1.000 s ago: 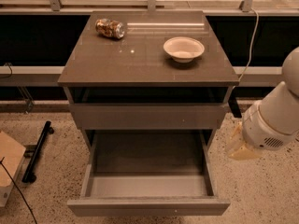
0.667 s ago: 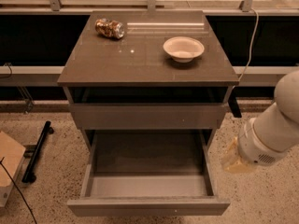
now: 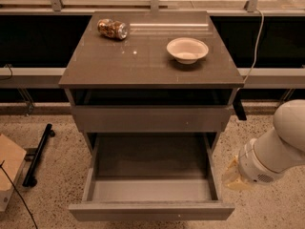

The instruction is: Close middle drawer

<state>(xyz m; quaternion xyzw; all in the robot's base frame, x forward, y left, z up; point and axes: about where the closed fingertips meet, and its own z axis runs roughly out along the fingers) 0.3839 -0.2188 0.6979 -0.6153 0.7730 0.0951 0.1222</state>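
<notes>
The middle drawer [image 3: 151, 211] stands pulled fully out of the grey-brown cabinet [image 3: 119, 63]. Its plain flat front faces the camera at the lower edge of the view, and its grey box interior is exposed. Above it sits the taller upper drawer front [image 3: 150, 119]. The gripper [image 3: 232, 177], carried on the white arm [image 3: 281, 140], hangs low just beside the drawer's right side wall, clear of the front panel; whether it is spread or closed cannot be told. On the cabinet top, a white bowl [image 3: 187, 50] rests at right rear and a small can [image 3: 113, 28] lies on its side at left rear, well apart.
</notes>
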